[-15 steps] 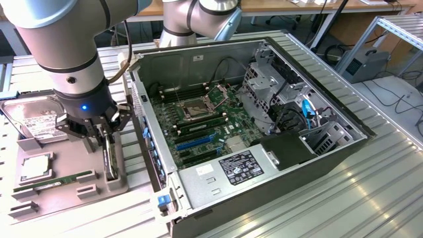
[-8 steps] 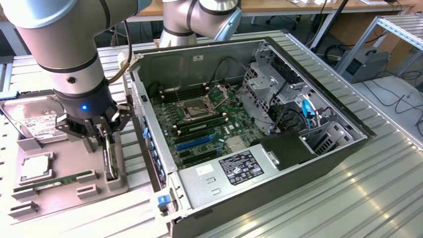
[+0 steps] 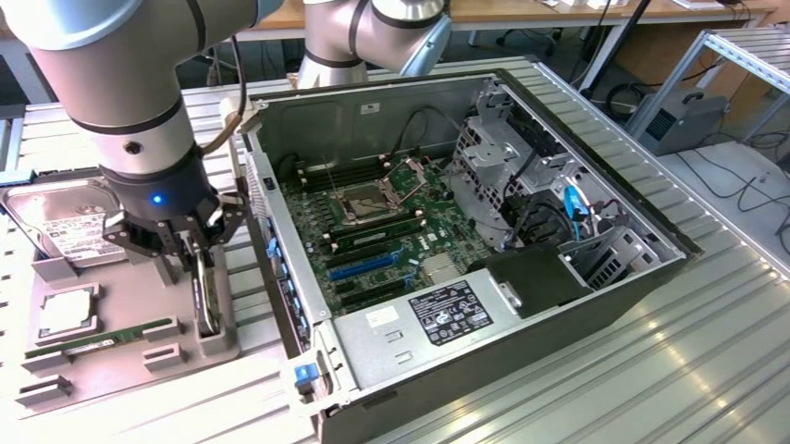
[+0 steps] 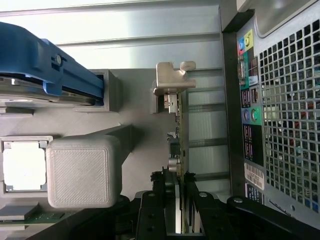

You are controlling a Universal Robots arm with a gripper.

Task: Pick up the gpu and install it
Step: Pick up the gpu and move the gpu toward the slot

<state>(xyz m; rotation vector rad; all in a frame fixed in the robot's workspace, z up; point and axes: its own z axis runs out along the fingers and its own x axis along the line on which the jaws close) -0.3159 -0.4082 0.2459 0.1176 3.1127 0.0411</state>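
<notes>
The gpu (image 3: 210,298) is a thin dark card standing on edge in a slot of the grey parts holder (image 3: 136,356), to the exterior view's left of the open computer case (image 3: 432,231). My gripper (image 3: 189,262) hangs straight down over it, one finger on each side of the card's upper edge. In the wrist view the gpu (image 4: 181,135) shows edge-on, with its silver bracket (image 4: 170,80) at the far end. My gripper (image 4: 181,200) is shut on the card, with the fingers (image 4: 159,207) pressed against its faces. The card's lower edge still rests in the holder.
The holder also carries a silver hard drive (image 3: 68,227), a CPU (image 3: 68,314) and a green RAM stick (image 3: 105,338). Inside the case, the motherboard (image 3: 370,240) lies exposed with blue and black slots. The case's rear panel (image 4: 280,110) stands close beside the card.
</notes>
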